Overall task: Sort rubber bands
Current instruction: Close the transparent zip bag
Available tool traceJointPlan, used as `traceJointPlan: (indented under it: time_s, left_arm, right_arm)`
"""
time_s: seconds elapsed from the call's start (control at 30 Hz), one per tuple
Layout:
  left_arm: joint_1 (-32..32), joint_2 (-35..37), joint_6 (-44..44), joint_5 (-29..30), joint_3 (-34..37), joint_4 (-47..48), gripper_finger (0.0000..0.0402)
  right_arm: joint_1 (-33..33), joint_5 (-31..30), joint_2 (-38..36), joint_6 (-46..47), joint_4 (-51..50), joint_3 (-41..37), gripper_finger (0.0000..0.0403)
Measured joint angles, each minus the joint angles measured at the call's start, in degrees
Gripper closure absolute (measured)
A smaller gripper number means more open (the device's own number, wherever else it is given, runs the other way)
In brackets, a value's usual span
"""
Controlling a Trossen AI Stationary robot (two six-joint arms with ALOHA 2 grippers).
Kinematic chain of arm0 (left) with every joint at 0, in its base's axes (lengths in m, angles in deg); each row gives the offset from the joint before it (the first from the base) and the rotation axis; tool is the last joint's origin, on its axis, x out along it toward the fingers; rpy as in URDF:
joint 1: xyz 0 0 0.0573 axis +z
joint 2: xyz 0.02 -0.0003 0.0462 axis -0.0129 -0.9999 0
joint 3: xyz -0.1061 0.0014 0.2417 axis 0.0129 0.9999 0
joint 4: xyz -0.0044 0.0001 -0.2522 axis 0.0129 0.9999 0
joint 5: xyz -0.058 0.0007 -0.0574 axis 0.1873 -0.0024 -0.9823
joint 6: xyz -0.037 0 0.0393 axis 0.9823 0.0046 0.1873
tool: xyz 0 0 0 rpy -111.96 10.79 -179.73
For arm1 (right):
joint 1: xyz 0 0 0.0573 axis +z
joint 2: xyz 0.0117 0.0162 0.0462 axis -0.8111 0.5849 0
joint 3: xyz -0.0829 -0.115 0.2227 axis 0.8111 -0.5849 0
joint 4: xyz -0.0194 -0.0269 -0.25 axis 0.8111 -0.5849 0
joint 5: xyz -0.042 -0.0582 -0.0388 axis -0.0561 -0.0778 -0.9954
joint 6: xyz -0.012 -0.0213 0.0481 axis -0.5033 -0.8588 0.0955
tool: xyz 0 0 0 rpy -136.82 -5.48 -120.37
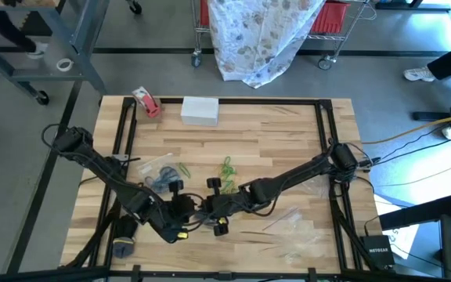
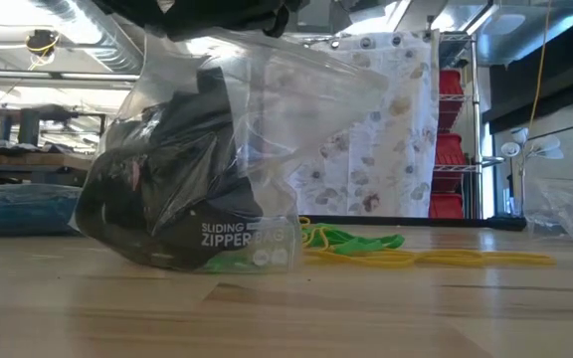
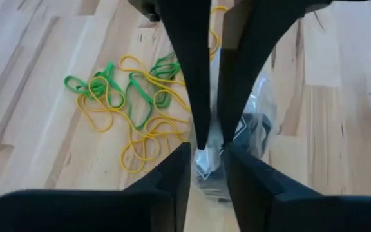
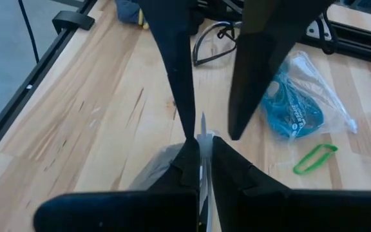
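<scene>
Both claws meet over the front middle of the desk (image 1: 288, 133). The right claw (image 4: 201, 138) is pressed together on the top edge of a clear zipper bag (image 2: 202, 149) that holds black bands. The left claw (image 3: 211, 138), facing it, has its fingers slightly parted around the same bag. Loose green and yellow rubber bands (image 3: 131, 106) lie on the wood just beyond the claws; a second bag with blue bands (image 4: 295, 106) rests further off, a single green band (image 4: 314, 158) near it
</scene>
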Motion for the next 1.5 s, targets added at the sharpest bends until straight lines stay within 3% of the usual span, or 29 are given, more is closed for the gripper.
traceJointPlan:
  time_s: [0.23, 1.0, 1.17, 1.5]
  left_arm:
    - [0.3, 0.0, -1.4, -0.5, 0.0, 0.2, 0.0394]
    - [-0.2, 0.2, 2.7, -0.3, 0.0, 8.5, 0.0401]
    - [-0.4, 0.2, 0.5, 0.2, 0.0, 4.0, 0.0401]
    - [1.1, 0.1, -3.3, 1.0, 0.0, -1.2, 0.0315]
  right_arm:
    - [0.0, 0.0, 0.0, 0.0, 0.1, 0.0, 0.0388]
    - [0.1, -0.4, -1.2, 0.0, -6.4, 0.0, 0.0388]
    - [0.0, -1.2, -2.0, 0.0, -6.2, 0.0, 0.0388]
    - [0.0, -1.5, -2.1, 0.0, -6.0, 0.0, 0.0388]
